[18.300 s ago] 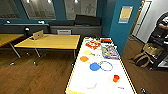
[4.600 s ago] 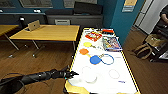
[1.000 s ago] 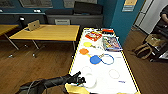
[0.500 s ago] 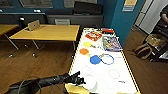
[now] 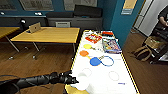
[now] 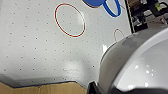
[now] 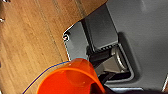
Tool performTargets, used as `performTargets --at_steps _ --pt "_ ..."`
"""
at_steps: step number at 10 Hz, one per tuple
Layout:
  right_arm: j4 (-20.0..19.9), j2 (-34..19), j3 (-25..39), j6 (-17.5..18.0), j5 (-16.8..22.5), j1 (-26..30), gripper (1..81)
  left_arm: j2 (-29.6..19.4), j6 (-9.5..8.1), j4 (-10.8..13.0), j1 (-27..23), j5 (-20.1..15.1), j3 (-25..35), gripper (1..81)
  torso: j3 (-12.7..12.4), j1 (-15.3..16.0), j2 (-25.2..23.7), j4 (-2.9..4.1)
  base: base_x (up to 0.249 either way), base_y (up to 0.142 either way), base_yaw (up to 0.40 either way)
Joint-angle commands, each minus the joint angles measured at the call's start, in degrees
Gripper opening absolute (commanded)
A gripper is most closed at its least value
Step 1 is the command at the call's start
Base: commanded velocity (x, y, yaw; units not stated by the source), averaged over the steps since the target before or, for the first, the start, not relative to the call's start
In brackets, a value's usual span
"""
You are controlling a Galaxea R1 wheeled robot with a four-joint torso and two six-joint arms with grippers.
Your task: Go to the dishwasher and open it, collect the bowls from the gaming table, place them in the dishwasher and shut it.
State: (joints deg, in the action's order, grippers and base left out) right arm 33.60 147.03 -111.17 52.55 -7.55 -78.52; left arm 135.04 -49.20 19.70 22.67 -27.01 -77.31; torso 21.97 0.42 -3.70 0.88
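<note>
- Where the long white gaming bench (image 5: pixel 100 75) ran forward from the robot, it was the largest thing in the head view, its pale top dotted and marked with red rings in the left wrist view.
- Yellow wooden benches (image 5: pixel 47 35) stood off to its left on the wooden floor (image 5: pixel 50 60), well apart from the claws.
- On the far end of the white bench lay colourful boxes (image 5: pixel 111 45), then a yellow disc (image 5: pixel 87 46), an orange disc (image 5: pixel 84 53) and a blue disc (image 5: pixel 95 61) beside a blue ring (image 5: pixel 107 61).
- Over the near corner the left claw held up a whitish bowl (image 5: pixel 82 83) by its rim; the left wrist view showed that bowl (image 6: pixel 140 67) large and close.
- In the right wrist view an orange bowl (image 7: pixel 72 77) showed against the right claw, over the wooden floor; its grip could not be told.
</note>
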Motion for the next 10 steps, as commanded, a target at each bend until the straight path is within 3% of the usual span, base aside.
performTargets --at_steps 1,2,5,6,7,8,10 --pt "1.0 -1.9 1.0 0.1 1.7 0.5 1.0 -12.9 0.69 9.8 4.9 1.8 12.2 1.0 -3.5 0.0 0.0 0.0 0.0 0.0 0.0" --pt "1.0 -1.9 1.0 0.1 1.7 0.2 1.0 -14.7 0.69 12.4 8.4 4.1 12.6 1.0 -4.7 0.0 0.0 0.0 0.0 0.0 0.0" --pt "1.0 -1.7 0.8 -0.2 1.6 -0.5 1.0 -15.8 0.69 20.0 20.2 5.5 11.2 1.0 -7.2 0.0 0.0 0.0 0.0 0.0 0.0" --pt "1.0 -1.5 0.5 -0.2 1.6 -0.7 1.0 -15.1 0.69 22.3 24.5 8.5 8.8 1.0 -8.0 -0.1 0.0 0.0 0.0 0.0 0.0" --pt "1.0 -1.3 0.3 -0.3 1.6 -0.8 1.0 -14.3 0.69 23.6 28.2 10.6 5.7 1.0 -8.9 -0.1 0.0 0.0 0.0 0.0 0.0" --pt "1.0 -1.0 -0.3 -0.3 1.6 -0.8 1.0 -13.2 0.69 24.7 31.1 12.7 2.4 1.0 -7.6 -0.1 0.0 0.0 0.0 0.0 0.0" --pt "1.0 -0.1 -1.7 -0.2 1.6 -0.9 1.0 -11.5 0.69 26.5 35.3 15.8 -2.3 1.0 -8.0 -0.2 -0.1 0.0 0.0 0.0 0.0"
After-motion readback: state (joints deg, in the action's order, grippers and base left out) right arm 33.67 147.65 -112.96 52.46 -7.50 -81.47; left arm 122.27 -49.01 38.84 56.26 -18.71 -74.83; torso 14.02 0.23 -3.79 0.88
